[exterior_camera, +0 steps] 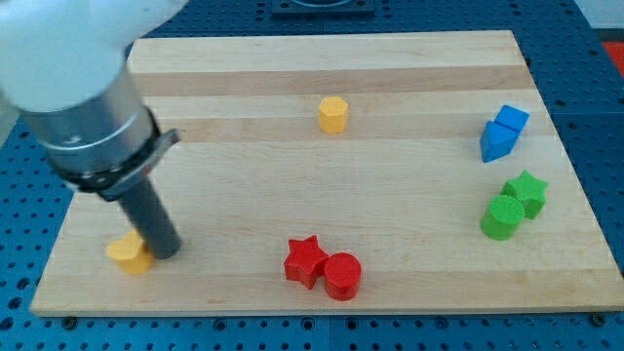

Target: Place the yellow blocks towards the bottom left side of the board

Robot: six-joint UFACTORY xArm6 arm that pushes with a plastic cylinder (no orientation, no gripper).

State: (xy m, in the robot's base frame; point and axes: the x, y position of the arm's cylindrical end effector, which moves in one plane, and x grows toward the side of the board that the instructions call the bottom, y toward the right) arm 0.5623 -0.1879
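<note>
My tip touches yellow block at table bottom-left; no hand fitted, so no state to tell. Next: fetch yellow hexagon from top centre

Yellow hexagonal block: upright, upper middle of board. Second yellow block, shape unclear: flat, near bottom-left corner.

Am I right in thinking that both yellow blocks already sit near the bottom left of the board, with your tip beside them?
Not quite: only one yellow block sits at the bottom left, with my tip right beside it. The camera view shows the yellow hexagonal block near the board's top centre instead.
</note>
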